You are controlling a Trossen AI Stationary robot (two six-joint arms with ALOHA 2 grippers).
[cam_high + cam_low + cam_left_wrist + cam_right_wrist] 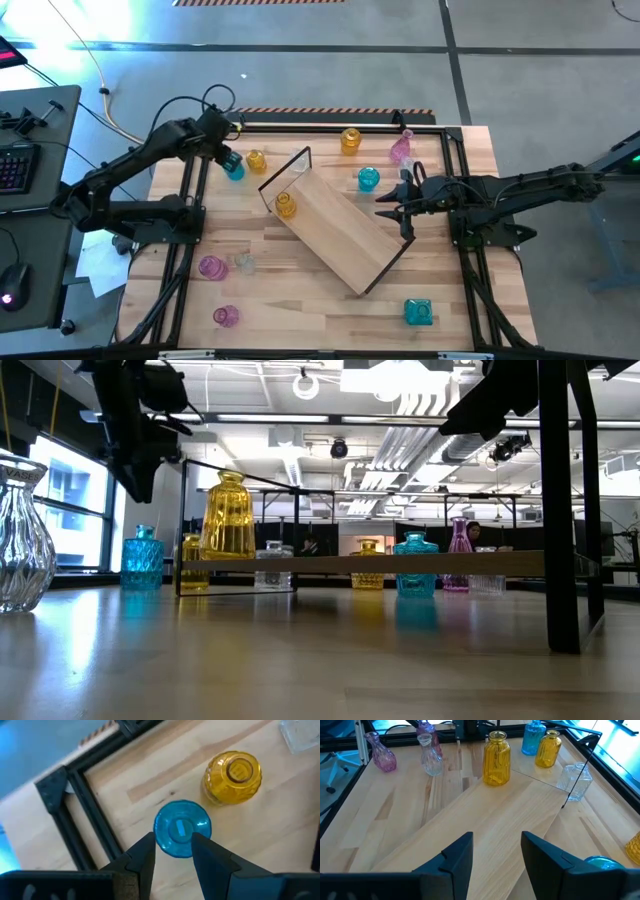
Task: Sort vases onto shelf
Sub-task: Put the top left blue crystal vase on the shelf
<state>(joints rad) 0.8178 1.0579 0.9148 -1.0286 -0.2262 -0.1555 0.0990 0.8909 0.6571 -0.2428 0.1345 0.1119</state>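
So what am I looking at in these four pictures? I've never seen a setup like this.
It is a two-armed robot at a wooden table, filmed at once from overhead, from table height, and from a camera on each wrist. A light-wood shelf lies diagonally mid-table, with one amber vase already standing on it. Other small glass vases in amber, teal, pink and clear are scattered around it. The left gripper is at the far left corner, its fingers still above a teal vase that stands on the table beside another amber one. The right gripper hangs open and empty over the shelf's other end.
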